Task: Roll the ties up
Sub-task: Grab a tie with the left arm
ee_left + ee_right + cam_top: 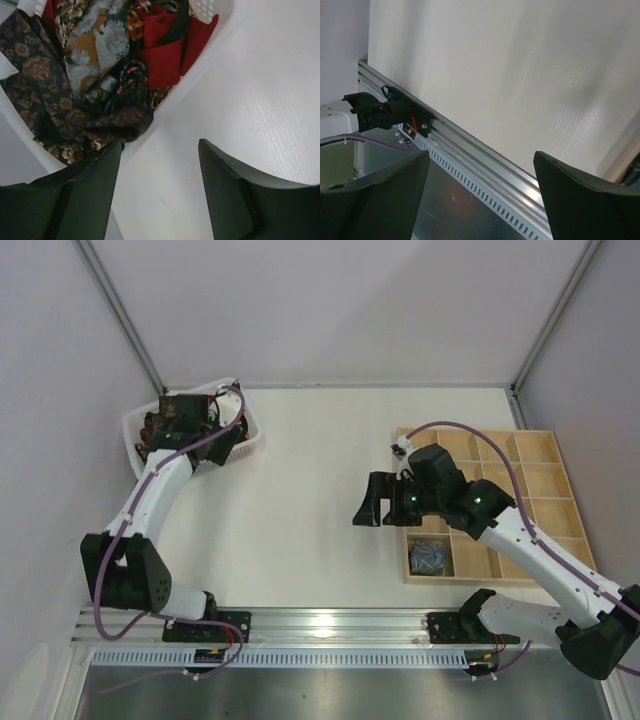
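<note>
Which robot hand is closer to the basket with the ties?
The left. The left gripper is right at the white basket's edge, above the ties. The right gripper is far across the table, beside the wooden tray.

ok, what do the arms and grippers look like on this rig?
The left arm and right arm have white links with black joint housings. A purple cable loops along each. Green lights glow on the right wrist. The left gripper and right gripper each have two matte black, wedge-shaped fingers.
</note>
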Controlling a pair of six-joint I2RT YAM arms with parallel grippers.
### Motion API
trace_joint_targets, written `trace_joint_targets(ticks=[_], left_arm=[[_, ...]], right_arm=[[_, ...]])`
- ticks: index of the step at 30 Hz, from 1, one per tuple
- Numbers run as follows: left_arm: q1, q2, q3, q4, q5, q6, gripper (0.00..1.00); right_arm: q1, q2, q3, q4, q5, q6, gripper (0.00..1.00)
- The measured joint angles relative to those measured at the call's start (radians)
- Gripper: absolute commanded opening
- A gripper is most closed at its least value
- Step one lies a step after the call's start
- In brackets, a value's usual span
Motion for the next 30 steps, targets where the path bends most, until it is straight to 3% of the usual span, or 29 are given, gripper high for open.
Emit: trace_joint_targets(ticks=[4,12,22,30], left_arm=[[-0.001,0.114,0.093,0.002,-0.032,0.035,0.71],[-0.001,0.201,0.103,-0.021,-0.082,0.058,0.68],[-0.001,0.233,0.107,0.009,-0.168,0.084,0.67],[0.007,0.271,0.111,0.017,-0.194,0.084,0.58]], right_arm=[[-0.107,-0.045,-0.008,-0.027,-0.028,-0.02,0.92],[-0.314,-0.04,-0.009,-0.061,-0.127,-0.084,0.92],[-0.324,0.015,-0.009,-0.061,-0.201,-0.112,0.92],[-0.323,0.038,-0.009,-0.059,-0.206,-0.122,0.92]])
